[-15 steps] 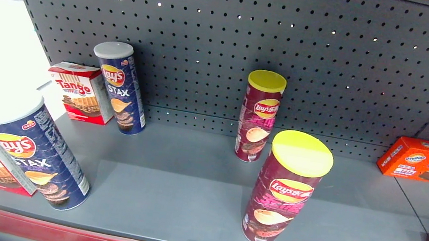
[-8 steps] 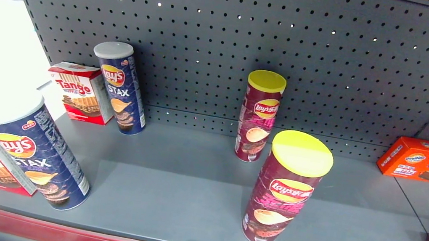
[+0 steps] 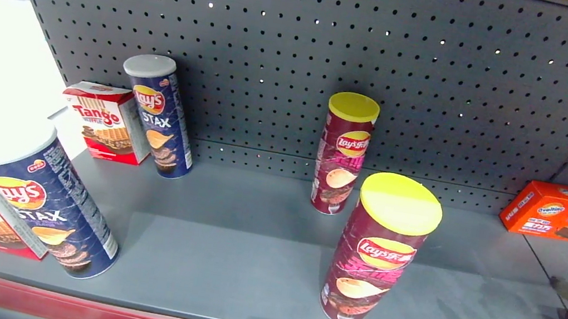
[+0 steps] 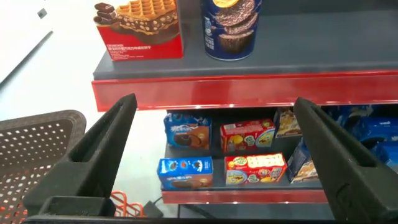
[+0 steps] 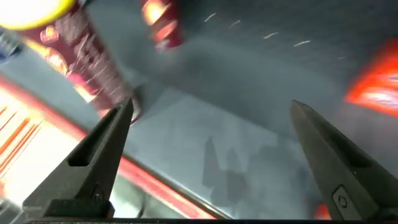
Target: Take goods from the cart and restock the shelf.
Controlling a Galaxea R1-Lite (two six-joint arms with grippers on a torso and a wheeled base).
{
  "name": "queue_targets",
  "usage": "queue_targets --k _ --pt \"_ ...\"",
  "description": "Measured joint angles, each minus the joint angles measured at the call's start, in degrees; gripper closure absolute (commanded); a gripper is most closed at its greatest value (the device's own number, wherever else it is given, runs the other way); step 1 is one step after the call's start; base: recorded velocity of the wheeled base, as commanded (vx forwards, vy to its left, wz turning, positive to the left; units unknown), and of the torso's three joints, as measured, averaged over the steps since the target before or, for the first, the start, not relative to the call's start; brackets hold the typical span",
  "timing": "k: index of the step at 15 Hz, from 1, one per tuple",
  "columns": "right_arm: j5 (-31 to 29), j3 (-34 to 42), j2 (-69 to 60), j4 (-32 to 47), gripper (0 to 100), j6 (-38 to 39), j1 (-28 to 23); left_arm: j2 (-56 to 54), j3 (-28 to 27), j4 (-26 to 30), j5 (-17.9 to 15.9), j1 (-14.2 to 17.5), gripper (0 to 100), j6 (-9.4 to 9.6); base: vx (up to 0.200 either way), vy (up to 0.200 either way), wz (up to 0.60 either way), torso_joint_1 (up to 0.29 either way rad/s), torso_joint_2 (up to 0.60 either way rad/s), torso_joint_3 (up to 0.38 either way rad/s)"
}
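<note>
Your shelf (image 3: 247,255) stands part-stocked: maroon chip cans (image 3: 377,252) at centre, blue cans (image 3: 52,203) and wafer boxes (image 3: 103,124) toward 9 o'clock. The left end effector (image 4: 214,102) near the cart (image 4: 31,149) and the right end effector (image 5: 210,104) over the shelf at 3 o'clock both gape empty. More goods likely remain to be fetched.

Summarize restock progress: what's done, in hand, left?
Done: front maroon can, rear maroon can, front blue can and rear blue can stand on the shelf. In hand: nothing; right gripper over the shelf, left gripper near the perforated basket, jaws open. Left: probably more trips to the basket.
</note>
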Motion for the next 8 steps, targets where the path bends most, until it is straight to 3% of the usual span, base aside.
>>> queue_targets --k 3,8 --pt "-4.71 1.33 6.45 -5.78 0 -0.15 7.94 0.0 0.0 0.0 0.04 0.0 0 0.0 0.0 0.0 0.0 0.0 0.0 0.0" --pt "-5.25 4.35 13.01 -8.62 0 -1.78 13.09 0.0 0.0 0.0 0.06 0.0 0 0.21 0.0 0.0 0.0 0.0 0.0 0.0"
